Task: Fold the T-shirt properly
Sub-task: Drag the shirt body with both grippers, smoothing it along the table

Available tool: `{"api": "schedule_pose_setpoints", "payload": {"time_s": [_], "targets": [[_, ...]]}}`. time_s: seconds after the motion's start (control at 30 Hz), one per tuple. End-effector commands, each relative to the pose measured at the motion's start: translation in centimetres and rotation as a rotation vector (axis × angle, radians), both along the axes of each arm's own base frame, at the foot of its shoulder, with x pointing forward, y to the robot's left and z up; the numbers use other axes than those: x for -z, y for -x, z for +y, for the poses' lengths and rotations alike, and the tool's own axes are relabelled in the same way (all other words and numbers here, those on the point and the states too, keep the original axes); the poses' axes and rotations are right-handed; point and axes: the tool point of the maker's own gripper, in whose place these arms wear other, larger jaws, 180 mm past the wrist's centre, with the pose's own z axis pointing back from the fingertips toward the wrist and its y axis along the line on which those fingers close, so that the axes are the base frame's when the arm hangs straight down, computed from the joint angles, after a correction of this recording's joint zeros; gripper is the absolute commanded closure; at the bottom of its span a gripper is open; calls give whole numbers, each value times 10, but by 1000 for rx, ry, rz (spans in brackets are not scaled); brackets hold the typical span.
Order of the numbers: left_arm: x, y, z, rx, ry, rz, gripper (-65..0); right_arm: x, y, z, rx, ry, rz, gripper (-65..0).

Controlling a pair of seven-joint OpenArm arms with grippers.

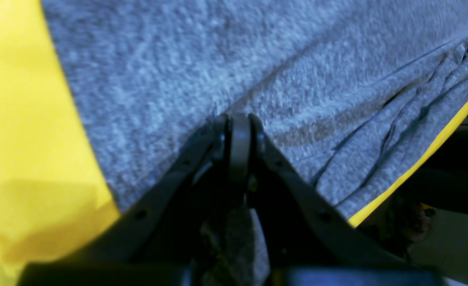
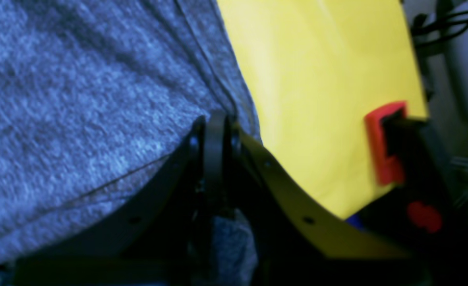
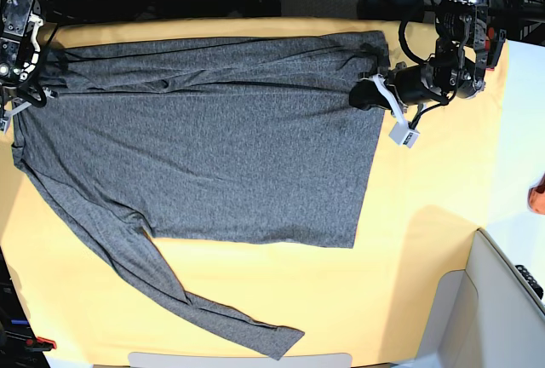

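Looking down from the left wrist, the left gripper (image 1: 240, 119) had its jaws drawn together, pinching a fold of the T-shirt (image 1: 258, 67), with grey knit also bunched between the black fingers lower down. The shirt filled most of that view; the yellow cloth (image 1: 19, 119) showed as a broad band along the shirt's near side edge and again as a thin strip past its wrinkled far edge. Beyond that strip lay only dark, blurred space.

From the right wrist, the right gripper (image 2: 214, 119) was likewise closed, clamped on the edge of the T-shirt (image 2: 79, 119) where a seam ran up beside the cloth. The yellow cloth (image 2: 317, 99) lay bare just beside the shirt's edge, and a red clip (image 2: 385, 143) sat at the cloth's far border, well apart from the shirt.

In the base view, the T-shirt (image 3: 213, 146) lay spread flat across the yellow cloth (image 3: 409, 283), its upper portion folded over in a long band. One sleeve (image 3: 170, 291) trailed diagonally from the shirt's body toward the cloth's near edge. The left gripper (image 3: 368, 94) held the shirt's upper corner on one side; the right gripper (image 3: 19, 100) held the opposite end. Bare cloth stretched below the shirt's hem and beside its straight side edge. No container appeared in any view.
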Motion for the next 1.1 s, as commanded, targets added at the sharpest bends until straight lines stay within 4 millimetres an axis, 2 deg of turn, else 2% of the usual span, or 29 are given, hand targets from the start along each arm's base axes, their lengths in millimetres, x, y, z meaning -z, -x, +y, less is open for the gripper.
{"api": "schedule_pose_setpoints", "payload": {"time_s": [0.0, 0.3, 0.43, 0.6, 0.93, 1.07], "targets": [[9, 8, 10, 20, -67, 41, -7, -12, 2, -15, -11, 50, 23, 0], [8, 5, 10, 6, -62, 20, -7, -18, 9, -47, -51, 97, 109, 0], [23, 12, 17, -25, -61, 70, -7, -29, 7, -57, -61, 128, 112, 0], [37, 15, 25, -74, -54, 91, -7, -35, 5, -61, -87, 146, 122, 0], [39, 16, 27, -78, -57, 96, -7, -44, 2, -68, -91, 168, 117, 0], [39, 17, 27, -77, -57, 99, -7, -59, -7, -74, -71, 179, 69, 0]]}}
